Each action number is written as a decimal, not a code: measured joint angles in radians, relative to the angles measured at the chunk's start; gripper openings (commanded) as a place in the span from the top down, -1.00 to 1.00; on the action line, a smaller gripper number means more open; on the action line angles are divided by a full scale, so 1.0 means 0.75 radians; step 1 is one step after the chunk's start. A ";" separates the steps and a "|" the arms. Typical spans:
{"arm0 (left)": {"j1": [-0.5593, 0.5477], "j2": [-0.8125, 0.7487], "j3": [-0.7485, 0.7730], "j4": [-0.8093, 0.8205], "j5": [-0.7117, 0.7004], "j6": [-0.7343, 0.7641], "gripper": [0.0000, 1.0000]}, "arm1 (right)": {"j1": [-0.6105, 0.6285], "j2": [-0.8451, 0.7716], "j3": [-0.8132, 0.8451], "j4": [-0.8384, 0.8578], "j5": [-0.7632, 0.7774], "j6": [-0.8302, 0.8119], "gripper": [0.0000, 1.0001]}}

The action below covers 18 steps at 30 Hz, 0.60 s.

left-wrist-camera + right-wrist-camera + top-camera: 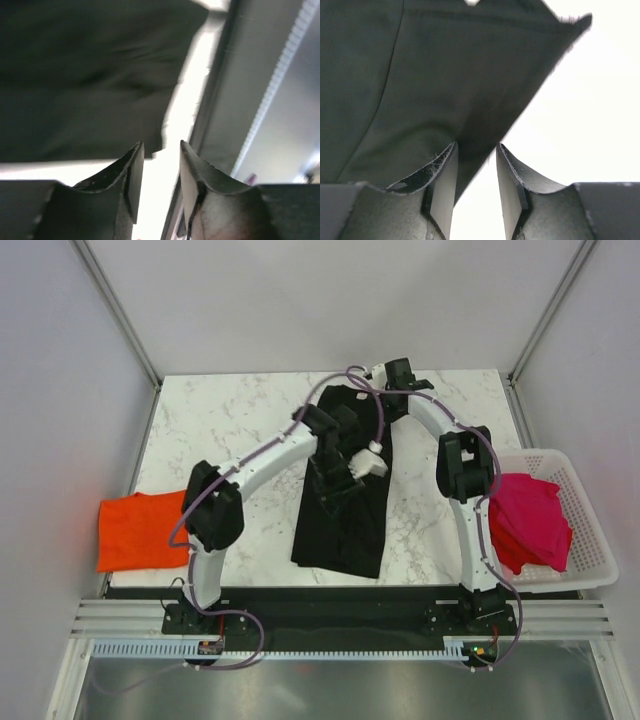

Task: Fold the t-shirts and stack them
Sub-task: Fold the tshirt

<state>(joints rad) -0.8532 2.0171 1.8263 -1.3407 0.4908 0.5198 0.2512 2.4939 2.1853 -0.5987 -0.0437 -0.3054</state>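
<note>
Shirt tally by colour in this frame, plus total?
Black t-shirt: 1
Orange t-shirt: 1
Magenta-pink t-shirt: 1
Red t-shirt: 1
Total: 4

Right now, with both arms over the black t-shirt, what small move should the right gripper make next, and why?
Probably close the right gripper on the black t-shirt. Its jaws stand apart with the shirt's edge running into the gap between them, nothing gripped yet, and the shirt lies as a long strip, so it likely needs a hold before folding shorter.
</note>
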 measured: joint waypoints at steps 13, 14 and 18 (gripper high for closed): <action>0.563 0.164 0.080 0.044 0.089 -0.079 0.50 | 0.004 -0.602 -0.610 0.023 -0.078 0.096 0.17; 0.552 0.174 0.042 0.056 0.107 -0.080 0.52 | 0.007 -0.599 -0.634 0.022 -0.097 0.102 0.18; 0.526 0.196 -0.074 0.092 0.189 -0.094 0.57 | 0.021 -0.534 -0.679 -0.007 -0.145 0.120 0.23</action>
<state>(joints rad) -0.4587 2.1643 1.7710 -1.2720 0.6327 0.4492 0.2668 2.0933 1.6760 -0.6041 -0.1524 -0.2153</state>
